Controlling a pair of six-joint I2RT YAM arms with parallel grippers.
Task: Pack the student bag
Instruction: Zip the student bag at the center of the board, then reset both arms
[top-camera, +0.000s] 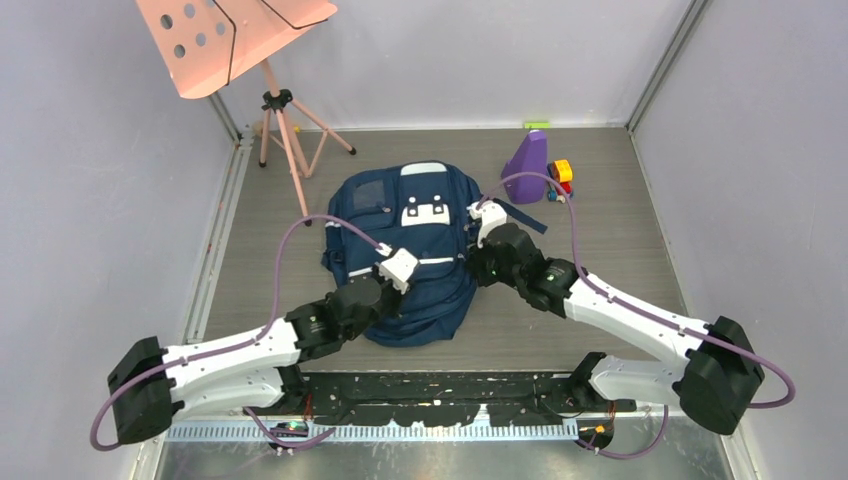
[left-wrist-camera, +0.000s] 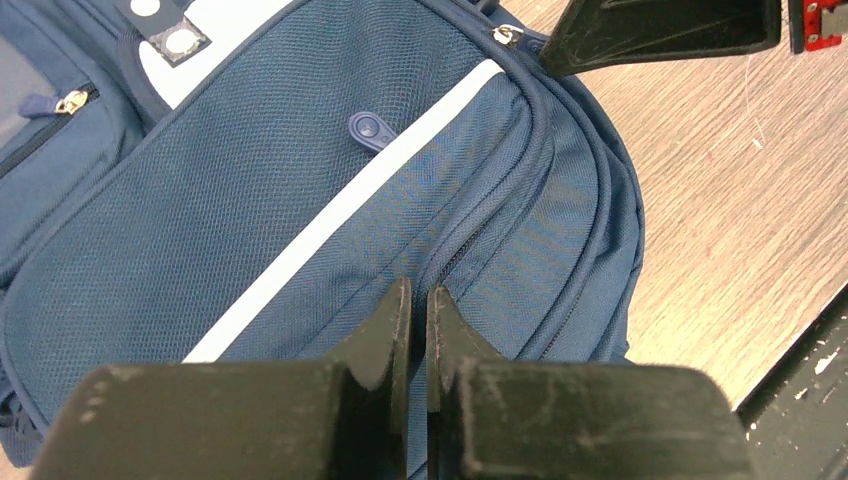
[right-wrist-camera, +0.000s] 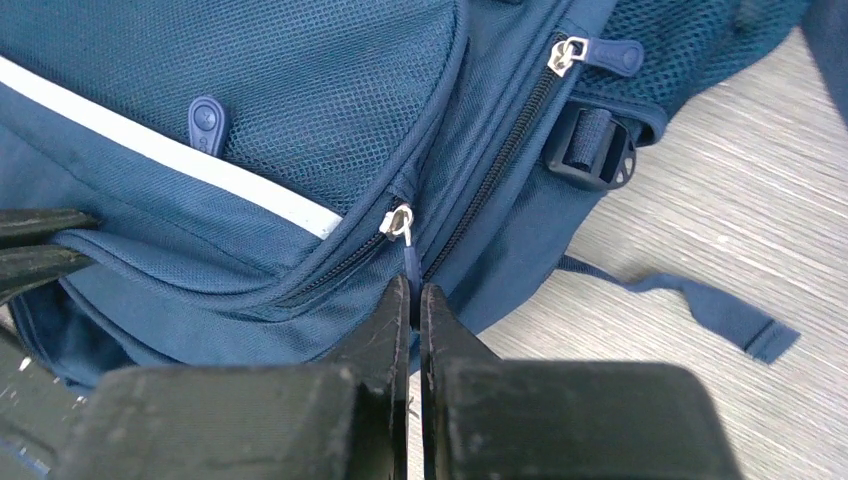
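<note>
Right end effector (right-wrist-camera: 415, 300) pinching zipper pull (right-wrist-camera: 409, 262), left end effector (left-wrist-camera: 420, 310) closed, seemingly on student bag (left-wrist-camera: 250, 200) fabric

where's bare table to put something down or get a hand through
Free: the table left of the backpack, nearer than the stand legs; and right of it, past the right arm, nearer than the purple block and toy car. Crowded: over the backpack, where the left gripper and right gripper sit, and the narrow strip in front of it.
</note>
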